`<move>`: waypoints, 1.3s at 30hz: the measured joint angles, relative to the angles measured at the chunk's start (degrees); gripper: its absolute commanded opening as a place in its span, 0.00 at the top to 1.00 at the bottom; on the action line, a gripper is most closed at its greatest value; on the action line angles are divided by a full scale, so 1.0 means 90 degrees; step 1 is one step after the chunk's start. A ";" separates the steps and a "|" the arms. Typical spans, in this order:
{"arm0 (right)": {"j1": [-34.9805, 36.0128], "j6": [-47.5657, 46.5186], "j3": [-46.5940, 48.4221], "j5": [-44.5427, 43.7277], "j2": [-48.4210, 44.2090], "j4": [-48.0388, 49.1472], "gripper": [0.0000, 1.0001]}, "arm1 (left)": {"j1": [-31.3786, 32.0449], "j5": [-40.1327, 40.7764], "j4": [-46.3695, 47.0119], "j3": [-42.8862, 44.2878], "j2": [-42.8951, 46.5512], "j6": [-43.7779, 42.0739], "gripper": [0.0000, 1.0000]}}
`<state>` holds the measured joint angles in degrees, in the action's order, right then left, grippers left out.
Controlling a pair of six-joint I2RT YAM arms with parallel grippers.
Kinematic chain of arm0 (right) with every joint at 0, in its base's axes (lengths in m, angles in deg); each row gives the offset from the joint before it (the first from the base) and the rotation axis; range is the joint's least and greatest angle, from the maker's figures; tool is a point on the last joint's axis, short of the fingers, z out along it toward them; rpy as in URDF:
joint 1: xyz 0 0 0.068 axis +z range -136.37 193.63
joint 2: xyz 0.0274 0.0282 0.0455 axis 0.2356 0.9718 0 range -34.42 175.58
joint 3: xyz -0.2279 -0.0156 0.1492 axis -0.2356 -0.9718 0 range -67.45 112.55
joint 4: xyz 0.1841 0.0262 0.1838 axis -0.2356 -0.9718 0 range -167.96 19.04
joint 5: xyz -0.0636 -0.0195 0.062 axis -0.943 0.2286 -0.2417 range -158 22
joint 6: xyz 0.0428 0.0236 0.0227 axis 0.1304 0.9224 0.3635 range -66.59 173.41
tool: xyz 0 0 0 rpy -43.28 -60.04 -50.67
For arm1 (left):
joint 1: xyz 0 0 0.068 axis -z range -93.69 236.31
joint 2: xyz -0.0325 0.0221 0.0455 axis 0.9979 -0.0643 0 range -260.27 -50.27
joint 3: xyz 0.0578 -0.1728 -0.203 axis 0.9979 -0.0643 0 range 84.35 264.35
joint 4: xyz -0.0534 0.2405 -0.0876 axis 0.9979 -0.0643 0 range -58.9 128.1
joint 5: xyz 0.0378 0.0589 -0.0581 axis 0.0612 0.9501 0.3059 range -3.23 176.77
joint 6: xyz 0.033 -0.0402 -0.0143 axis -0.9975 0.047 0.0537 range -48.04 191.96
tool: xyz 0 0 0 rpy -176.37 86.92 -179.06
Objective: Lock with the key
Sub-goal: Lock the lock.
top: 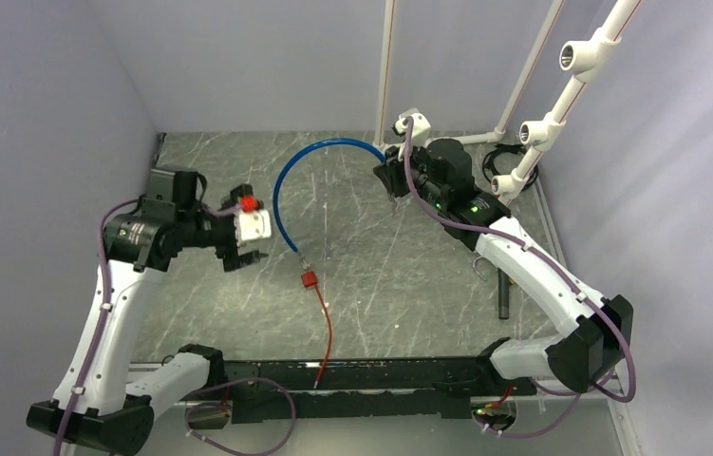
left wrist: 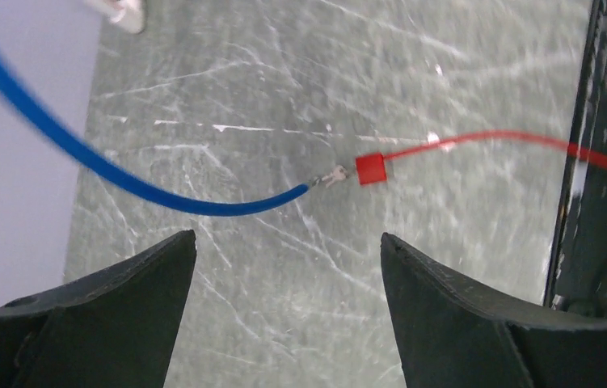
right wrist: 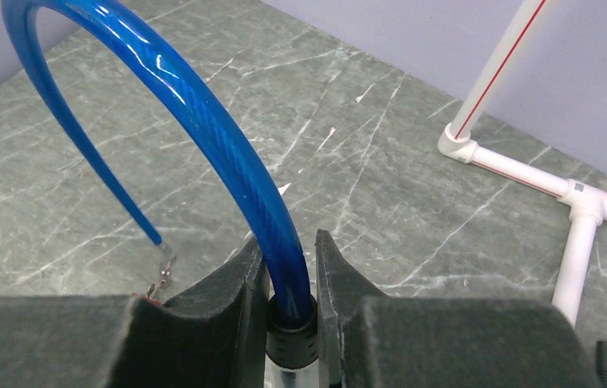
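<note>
Evidently the right gripper (right wrist: 288, 242) is clamped round the blue cable (right wrist: 203, 121) at its black collar (right wrist: 292, 331) to steady the loop upright. The left gripper (left wrist: 286, 238) hovers wide open and empty. The small silver piece at the blue cable's free end lies just beyond its fingertips, touching the red tag (left wrist: 370, 169).

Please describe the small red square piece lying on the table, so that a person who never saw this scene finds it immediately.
On the grey marbled table, follow the blue cable from the right gripper down to its free end. Just past a small silver metal piece lies the red square piece, trailing a thin red cord. It alone is blocky and red.
</note>
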<state>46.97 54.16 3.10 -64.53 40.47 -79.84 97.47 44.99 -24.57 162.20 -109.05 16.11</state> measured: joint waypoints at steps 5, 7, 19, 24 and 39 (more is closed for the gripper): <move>0.0000 0.0041 0.0027 0.0066 0.0000 -0.0015 1.00 | 0.0971 0.0862 -0.0522 -0.0423 -0.0100 -0.1960 0.16; 0.0000 0.0046 0.0027 0.0109 0.0000 -0.0012 1.00 | 0.1377 0.1307 -0.0505 -0.0602 -0.0253 -0.2504 0.16; 0.0000 0.0109 0.0027 0.0199 0.0005 -0.0012 1.00 | 0.2492 0.3529 0.0760 -0.2004 -0.1275 -0.4546 0.23; 0.0000 0.0160 0.0027 0.0274 0.0051 -0.0007 1.00 | 0.2492 0.3990 0.1654 -0.2363 -0.1739 -0.4945 0.25; 0.0000 0.0328 0.0027 0.0313 0.0228 -0.0002 1.00 | 0.2489 0.5013 0.3810 -0.3327 -0.3002 -0.5739 0.80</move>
<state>46.97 57.11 3.34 -61.71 42.53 -79.87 119.87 90.10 9.72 132.25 -136.07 -35.54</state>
